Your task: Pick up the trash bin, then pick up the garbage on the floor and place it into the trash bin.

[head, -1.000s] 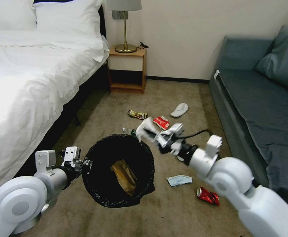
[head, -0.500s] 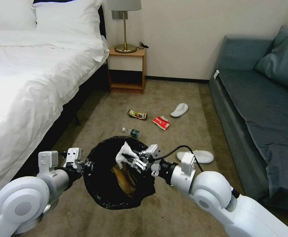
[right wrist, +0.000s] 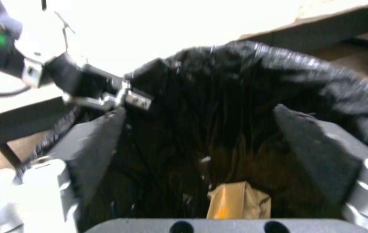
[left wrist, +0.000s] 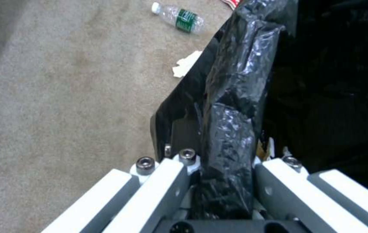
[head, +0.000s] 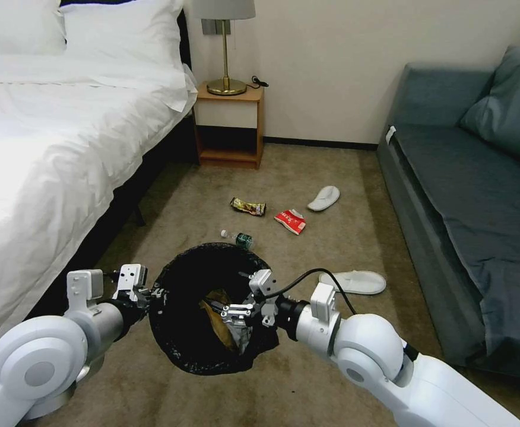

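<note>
The trash bin (head: 174, 335), lined with a black bag, hangs just above the floor (head: 200, 201). My left gripper (head: 151, 294) is shut on its rim (left wrist: 231, 97). My right gripper (head: 225, 310) is open inside the bin's mouth, with nothing between its dark pads (right wrist: 97, 142). A tan paper bag (right wrist: 238, 204) lies in the bottom of the bin. Garbage lies on the carpet beyond: a small bottle (head: 239, 238), a gold wrapper (head: 248, 206), a red wrapper (head: 291, 221), two white slippers (head: 324, 197) (head: 355, 281), and a white scrap (left wrist: 186, 63) beside the bin.
A white bed (head: 46, 148) runs along the left. A wooden nightstand (head: 230, 124) with a lamp stands at the back wall. A grey-blue sofa (head: 468, 196) lines the right side. Open carpet lies between them.
My right gripper carried a white tissue from beyond the far rim down into the bin's mouth, then opened; the tissue has left its fingers. The left gripper and bin stayed put.
</note>
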